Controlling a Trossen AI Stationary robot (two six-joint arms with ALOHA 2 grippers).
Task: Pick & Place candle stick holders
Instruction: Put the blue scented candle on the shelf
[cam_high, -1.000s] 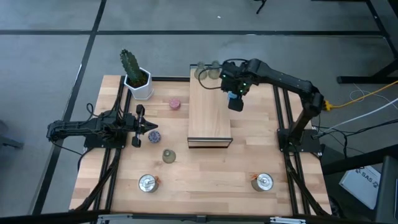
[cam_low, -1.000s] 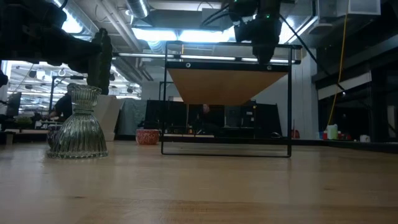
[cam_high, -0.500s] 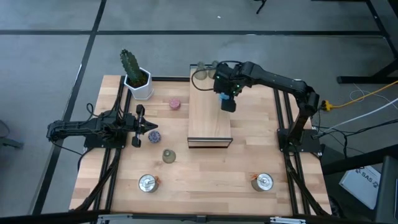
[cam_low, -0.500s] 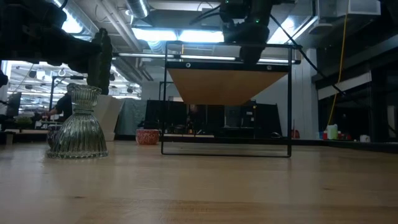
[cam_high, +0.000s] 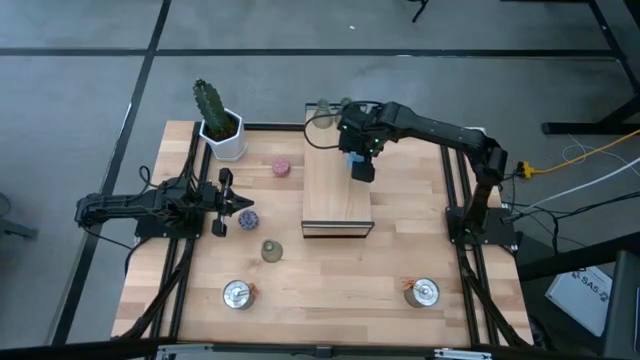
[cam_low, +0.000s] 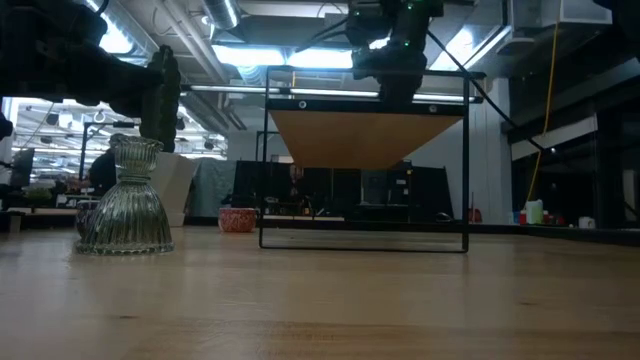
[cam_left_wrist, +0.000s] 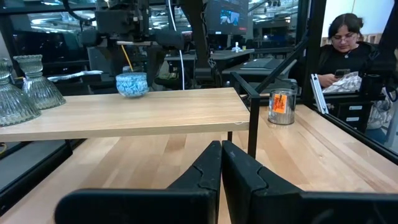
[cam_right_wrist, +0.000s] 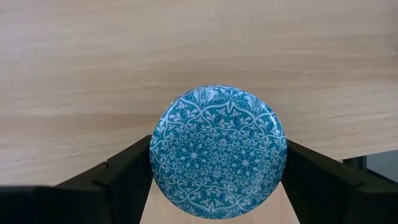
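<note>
My right gripper (cam_high: 362, 168) hangs over the raised wooden board (cam_high: 330, 195), shut on the blue patterned candle stick holder (cam_right_wrist: 217, 152), which also shows as a blue bowl (cam_left_wrist: 132, 84) near the board's right edge. Two green bell-shaped holders (cam_high: 322, 115) (cam_high: 345, 108) stand on the board's far end. On the table stand a pink holder (cam_high: 281, 167), a purple one (cam_high: 246, 215), an olive one (cam_high: 270, 250) and two silver ones (cam_high: 238, 294) (cam_high: 423, 292). My left gripper (cam_high: 238, 204) rests shut and level at the table's left, next to the purple holder. My right gripper pinches the blue holder by its round side wall (cam_right_wrist: 158, 155), one finger (cam_right_wrist: 121, 171) on each opposite side. The fingers come from above, pointing steeply down. The holder stays upright, its patterned top toward the wrist. Whether its foot touches the board, I cannot tell.
A cactus in a white pot (cam_high: 215, 120) stands at the table's far left corner. The board sits on a black metal frame (cam_low: 365, 160) with open room beneath it. A person (cam_left_wrist: 345, 43) sits beyond the table's right side.
My right gripper has carried the blue holder toward the table's left edge, from beyond the board's right edge to above the board itself, and has sunk a little. The holder has stayed upright in the hold.
</note>
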